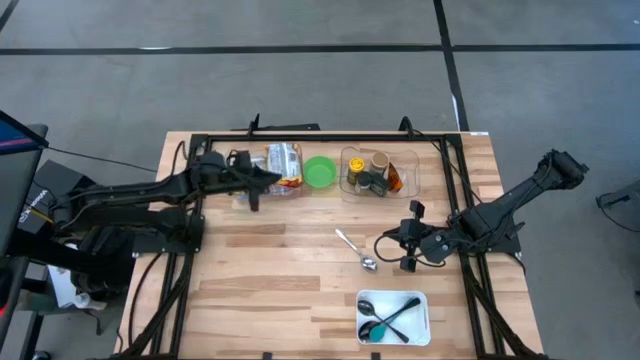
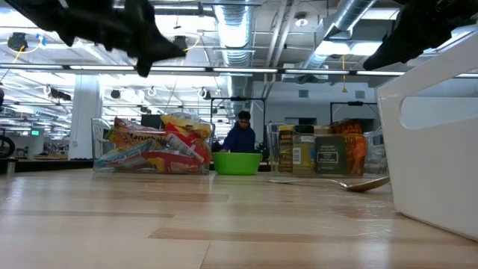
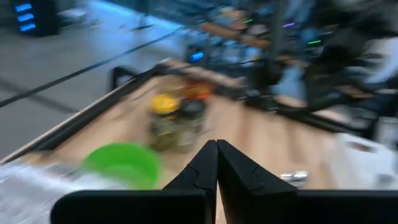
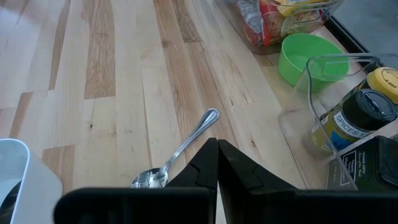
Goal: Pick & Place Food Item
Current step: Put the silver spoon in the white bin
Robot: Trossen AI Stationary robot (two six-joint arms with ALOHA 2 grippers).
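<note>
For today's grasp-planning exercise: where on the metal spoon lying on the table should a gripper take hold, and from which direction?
Grip the spoon at mid-handle, coming straight down from above. It lies flat on the bare table with clear wood on both sides. The slim, straight handle suits fingers closing across it, while the rounded bowl end would probably slip.

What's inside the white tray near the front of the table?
The white tray holds dark utensils, apparently spoons, lying crossed, one with a teal end. Whatever lies beneath them is covered.

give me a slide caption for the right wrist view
Right gripper, fingers shut, above a metal spoon on the wooden table, green bowl beyond.
</note>
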